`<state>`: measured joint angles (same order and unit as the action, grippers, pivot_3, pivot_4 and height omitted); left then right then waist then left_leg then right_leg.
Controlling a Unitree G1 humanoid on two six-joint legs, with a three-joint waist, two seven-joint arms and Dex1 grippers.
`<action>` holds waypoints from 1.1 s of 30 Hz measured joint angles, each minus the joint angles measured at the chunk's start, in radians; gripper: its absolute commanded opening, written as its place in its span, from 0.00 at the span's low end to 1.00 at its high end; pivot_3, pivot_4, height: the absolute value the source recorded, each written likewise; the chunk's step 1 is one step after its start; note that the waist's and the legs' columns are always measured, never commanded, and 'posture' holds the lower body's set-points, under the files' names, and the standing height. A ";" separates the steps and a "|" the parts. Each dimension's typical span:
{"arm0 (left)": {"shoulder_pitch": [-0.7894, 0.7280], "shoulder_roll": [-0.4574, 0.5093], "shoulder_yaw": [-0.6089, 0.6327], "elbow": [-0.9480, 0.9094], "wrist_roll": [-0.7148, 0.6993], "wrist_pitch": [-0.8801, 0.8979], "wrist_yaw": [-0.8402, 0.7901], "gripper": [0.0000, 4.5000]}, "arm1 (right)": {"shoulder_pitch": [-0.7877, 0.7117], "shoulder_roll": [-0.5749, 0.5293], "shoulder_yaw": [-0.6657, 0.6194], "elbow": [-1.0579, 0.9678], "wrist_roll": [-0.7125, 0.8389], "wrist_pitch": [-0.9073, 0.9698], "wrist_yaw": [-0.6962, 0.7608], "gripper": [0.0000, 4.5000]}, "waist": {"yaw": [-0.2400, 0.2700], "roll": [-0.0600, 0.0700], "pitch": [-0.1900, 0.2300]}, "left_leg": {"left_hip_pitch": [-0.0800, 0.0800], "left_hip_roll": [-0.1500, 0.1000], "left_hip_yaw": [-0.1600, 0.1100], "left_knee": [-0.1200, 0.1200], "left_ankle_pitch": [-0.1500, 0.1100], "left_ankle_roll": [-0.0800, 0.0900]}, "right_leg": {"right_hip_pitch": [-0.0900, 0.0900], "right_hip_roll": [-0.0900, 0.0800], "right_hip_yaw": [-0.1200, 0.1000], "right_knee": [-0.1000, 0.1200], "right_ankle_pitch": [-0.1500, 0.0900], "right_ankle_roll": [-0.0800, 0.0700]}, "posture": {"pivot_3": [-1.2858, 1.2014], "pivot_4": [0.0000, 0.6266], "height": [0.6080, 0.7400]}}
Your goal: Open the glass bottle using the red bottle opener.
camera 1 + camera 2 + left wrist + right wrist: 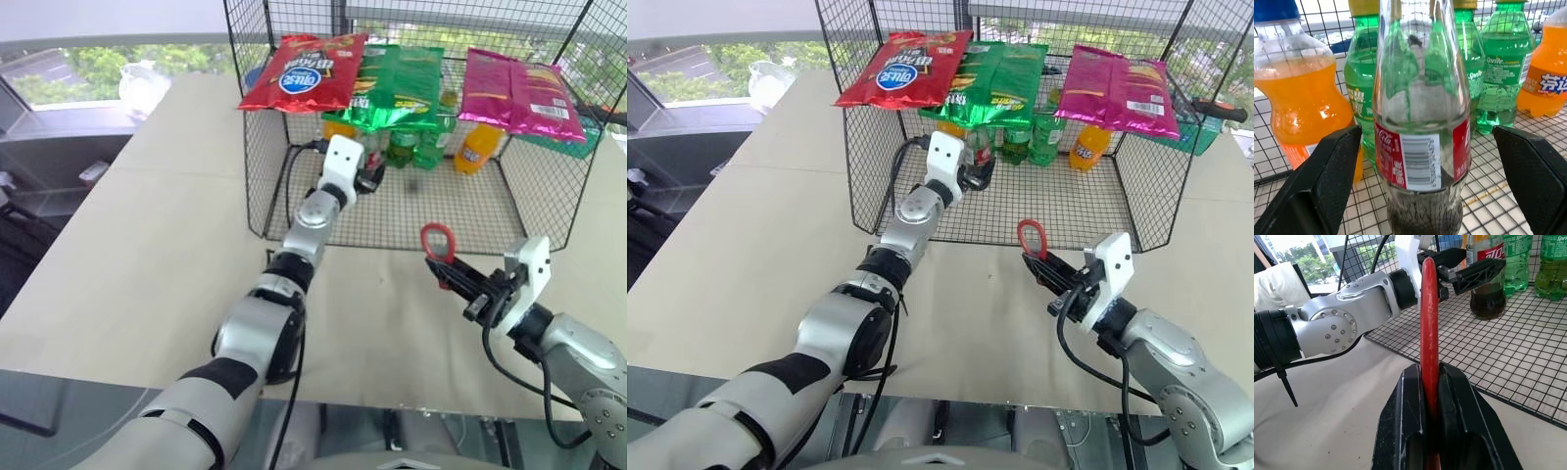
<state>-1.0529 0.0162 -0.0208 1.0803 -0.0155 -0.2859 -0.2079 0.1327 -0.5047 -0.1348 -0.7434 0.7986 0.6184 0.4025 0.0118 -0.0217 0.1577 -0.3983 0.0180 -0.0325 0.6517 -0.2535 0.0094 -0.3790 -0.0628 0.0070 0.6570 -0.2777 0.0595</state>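
Inside the black wire-mesh cage (549, 211) on the beige table (147, 255), the small clear glass cola bottle with the red label and a little dark liquid (1422, 147) stands upright on the mesh floor, in front of the row of soft drinks. The left gripper (1422, 171) reaches in with its two black fingers (1317, 181) spread wide, one on each side of the bottle's body and not yet touching it; the jaws look placed for a grip around the labelled waist, which would steady the bottle for the opener. The right gripper (1432, 396) waits outside the cage, over the table and well apart from the bottle, its jaws clenched on the slim handle of the flat red bottle opener (438, 240), whose ring-shaped head stands up and free, probably so it can be hooked over the cap once the bottle is held. Behind the glass bottle the left wrist view shows three green plastic soda bottles (1501, 73) and two orange soda bottles (1298, 98). Three snack bags lie across the cage top: one red (304, 70), one green (402, 86) and one pink (517, 90).
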 measured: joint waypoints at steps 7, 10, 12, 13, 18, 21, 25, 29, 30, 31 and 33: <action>-0.038 -0.010 0.023 0.074 0.014 -0.011 0.028 0.71 | -0.001 0.000 0.000 -0.016 0.000 0.000 -0.017 0.00 | 0.000 0.000 0.000 | 0.000 0.000 0.000 0.000 0.000 0.000 | 0.000 0.000 0.000 0.000 0.000 0.000 | 0.52 0.24 1.00; -0.045 -0.018 0.032 0.082 0.013 -0.012 0.025 0.55 | 0.001 0.001 0.000 -0.025 0.000 0.000 -0.020 0.00 | 0.000 0.000 0.000 | 0.000 0.000 0.000 0.000 0.000 0.000 | 0.000 0.000 0.000 0.000 0.000 0.000 | 0.52 0.24 1.00; -0.048 -0.018 0.033 0.089 0.014 -0.016 0.024 0.55 | 0.002 0.002 0.000 -0.025 0.000 0.000 -0.023 0.00 | 0.000 0.000 0.000 | 0.000 0.000 0.000 0.000 0.000 0.000 | 0.000 0.000 0.000 0.000 0.000 0.000 | 0.52 0.24 1.00; -0.048 -0.018 0.033 0.089 0.015 -0.017 0.024 0.55 | 0.002 0.002 0.000 -0.026 0.000 0.000 -0.024 0.00 | 0.000 0.000 0.000 | 0.000 0.000 0.000 0.000 0.000 0.000 | 0.000 0.000 0.000 0.000 0.000 0.000 | 0.52 0.24 1.00; -0.048 -0.012 0.029 0.089 0.027 -0.026 0.013 0.55 | 0.008 0.003 0.000 -0.030 0.000 -0.001 -0.031 0.00 | 0.000 0.000 0.000 | 0.000 0.000 0.000 0.000 0.000 0.000 | 0.000 0.000 0.000 0.000 0.000 0.000 | 0.52 0.24 1.00; -0.041 -0.003 0.028 0.085 0.030 -0.040 -0.030 0.55 | 0.009 0.003 0.000 -0.030 0.000 -0.002 -0.032 0.00 | 0.000 0.000 0.000 | 0.000 0.000 0.000 0.000 0.000 0.000 | 0.000 0.000 0.000 0.000 0.000 0.000 | 0.52 0.24 1.00; 0.034 0.012 0.028 -0.005 -0.013 -0.064 -0.215 0.55 | 0.009 0.003 -0.001 -0.031 -0.003 -0.011 -0.037 0.00 | -0.001 0.000 0.000 | 0.000 0.000 0.000 0.000 0.000 0.000 | 0.000 0.000 0.000 0.000 0.000 0.000 | 0.52 0.24 1.00; 0.099 0.024 0.019 -0.105 -0.056 -0.051 -0.375 0.55 | 0.011 0.004 -0.002 -0.030 -0.005 -0.018 -0.038 0.00 | -0.001 0.000 0.000 | 0.000 0.000 0.000 0.000 0.000 0.000 | 0.000 0.000 0.000 0.001 0.000 0.000 | 0.52 0.24 1.00; 0.128 0.035 0.016 -0.168 -0.076 -0.032 -0.435 0.55 | 0.015 0.003 -0.004 -0.030 -0.007 -0.022 -0.037 0.00 | -0.001 0.000 0.000 | 0.000 0.000 0.000 0.000 0.000 0.000 | 0.000 0.000 0.000 0.001 0.000 0.000 | 0.52 0.24 1.00; 0.140 0.042 0.013 -0.202 -0.088 -0.018 -0.470 0.55 | 0.018 0.003 -0.005 -0.029 -0.009 -0.025 -0.037 0.00 | -0.001 0.000 0.000 | 0.000 0.000 0.000 0.000 0.000 0.000 | 0.000 0.000 0.000 0.001 0.000 0.000 | 0.52 0.24 1.00; 0.164 0.051 0.010 -0.276 -0.116 0.019 -0.533 0.55 | 0.020 0.003 -0.007 -0.028 -0.012 -0.034 -0.037 0.00 | -0.001 0.000 0.000 | 0.000 0.000 0.000 0.000 0.000 0.000 | 0.000 0.000 0.000 0.001 0.000 0.000 | 0.52 0.24 1.00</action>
<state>-0.8889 0.0670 -0.0109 0.8042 -0.1317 -0.2669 -0.7407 0.1525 -0.5013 -0.1416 -0.7715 0.7866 0.5840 0.3656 0.0104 -0.0214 0.1577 -0.3980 0.0181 -0.0323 0.6521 -0.2534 0.0092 -0.3791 -0.0629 0.0074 0.6583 -0.2777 0.0593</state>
